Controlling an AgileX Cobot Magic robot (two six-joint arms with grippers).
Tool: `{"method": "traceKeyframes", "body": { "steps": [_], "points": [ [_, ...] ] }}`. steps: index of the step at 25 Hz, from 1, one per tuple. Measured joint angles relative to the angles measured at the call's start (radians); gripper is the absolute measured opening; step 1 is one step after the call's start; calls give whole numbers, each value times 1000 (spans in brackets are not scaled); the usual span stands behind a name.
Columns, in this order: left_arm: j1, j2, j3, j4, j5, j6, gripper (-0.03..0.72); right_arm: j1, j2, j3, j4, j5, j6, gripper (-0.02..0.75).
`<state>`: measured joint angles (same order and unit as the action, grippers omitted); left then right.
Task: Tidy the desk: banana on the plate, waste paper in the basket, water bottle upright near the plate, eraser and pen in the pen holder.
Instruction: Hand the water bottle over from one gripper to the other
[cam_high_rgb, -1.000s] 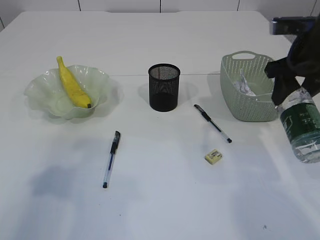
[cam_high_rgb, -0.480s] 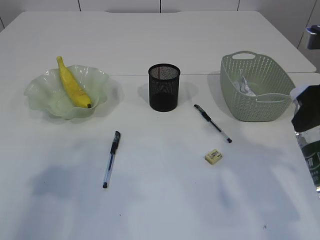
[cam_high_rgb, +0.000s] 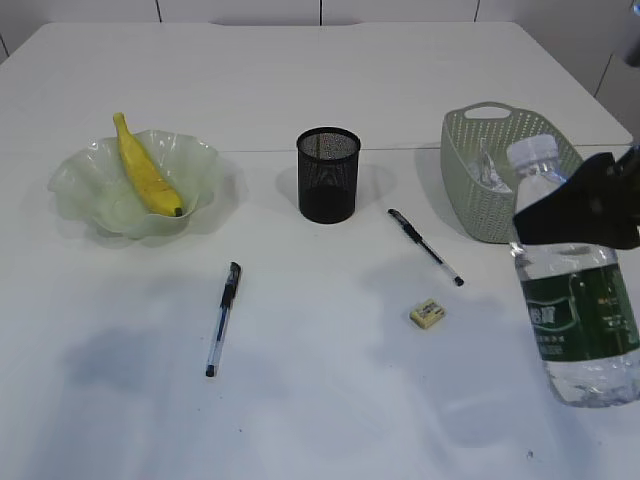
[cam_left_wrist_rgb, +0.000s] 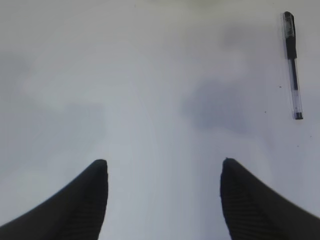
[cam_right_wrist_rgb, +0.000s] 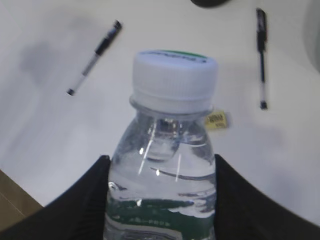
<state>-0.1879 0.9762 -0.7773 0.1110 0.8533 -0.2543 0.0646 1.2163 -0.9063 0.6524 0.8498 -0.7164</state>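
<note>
Holding the water bottle (cam_high_rgb: 575, 290) about its shoulder, the right gripper (cam_high_rgb: 590, 212) had its jaws closed partway against the clear plastic at the right edge of the frame. The bottle hung nearly upright, cap uppermost, with its base clear above the bench (cam_high_rgb: 330, 420). The left gripper (cam_left_wrist_rgb: 162, 172) had its jaws well apart, holding nothing, over bare bench.

The plate (cam_high_rgb: 85, 195) lay at the far left with the banana (cam_high_rgb: 143, 172) on it; the bottle was well apart from it, so a long carry across the frame appeared to remain.

Risks judged:
- The smooth, water-filled bottle could slip or swing in a grip set high on its body.
- A low carry could strike the pen holder (cam_high_rgb: 328, 174), or sweep the eraser (cam_high_rgb: 427, 314), the right-hand pen (cam_high_rgb: 425, 246) or the left-hand pen (cam_high_rgb: 222, 317).
- A tilted release would likely topple it against the plate.
- The basket (cam_high_rgb: 470, 205), with paper (cam_high_rgb: 487, 168) inside, stood just behind the bottle and could be nudged.
</note>
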Motion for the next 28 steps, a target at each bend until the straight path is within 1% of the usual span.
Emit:
{"method": "traceKeyframes", "body": {
  "steps": [5,7,12,19,24,26,28],
  "points": [
    [0,0,0,4,-19,0,496,0,0,0,307,-23,-279,410],
    [0,0,0,4,-23,0,496,0,0,0,408,-23,-383,410],
    [0,0,0,4,-29,0,496,0,0,0,602,27,-609,410],
    [0,1,0,4,-56,0,496,0,24,0,790,130,-845,410],
    [0,1,0,4,-64,0,496,2,47,0,842,173,-950,410],
    [0,1,0,4,-67,0,496,18,53,0,859,184,-993,410],
    [0,1,0,4,-71,0,496,54,64,0,873,185,-1051,410]
  ]
}}
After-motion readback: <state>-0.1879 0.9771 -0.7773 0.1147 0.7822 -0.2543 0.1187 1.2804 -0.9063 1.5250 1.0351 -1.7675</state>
